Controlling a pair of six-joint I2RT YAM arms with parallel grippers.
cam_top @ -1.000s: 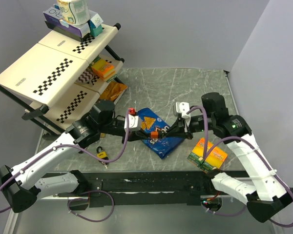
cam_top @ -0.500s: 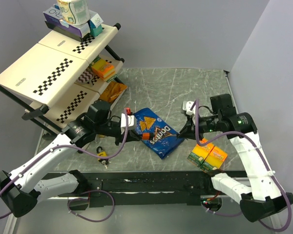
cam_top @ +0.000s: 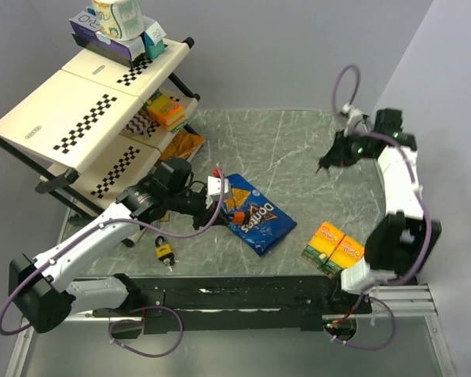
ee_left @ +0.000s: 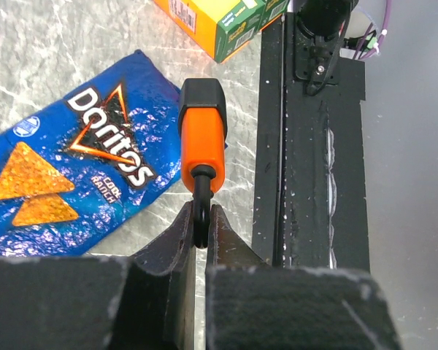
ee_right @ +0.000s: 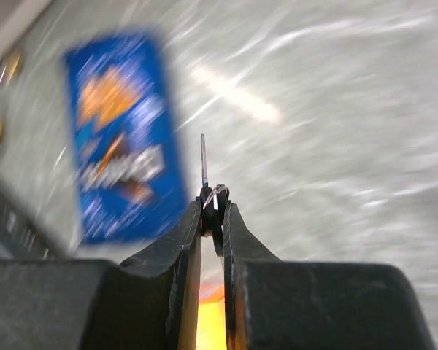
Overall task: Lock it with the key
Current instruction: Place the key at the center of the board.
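Table (cam_top: 298,133): marble-patterned, under both arms.

Rack (cam_top: 71,110): stands left of and beyond the left gripper (ee_left: 198,222).
- Top shelf: a purple box (cam_top: 102,35) with small cartons on it.
- Middle shelf: an orange carton (cam_top: 166,110).
- Bottom shelf: an orange bag (cam_top: 184,145).

Chip bag (cam_top: 255,216): blue, lying flat below and just ahead of the left fingers.

Snack box (cam_top: 335,249): orange and green, lying right of the chip bag, well below the right gripper (ee_right: 212,211).

Orange padlock (ee_left: 202,138): orange body, black end cap, black shackle. The left fingers are pressed onto the shackle. The body projects ahead of the fingertips, above the table.

Yellow padlock (cam_top: 164,251): on the table, behind the left fingers.

Key (ee_right: 203,157): thin blade pointing straight out from the right fingertips, which pinch its head and ring. It is held high, well apart from the orange padlock.
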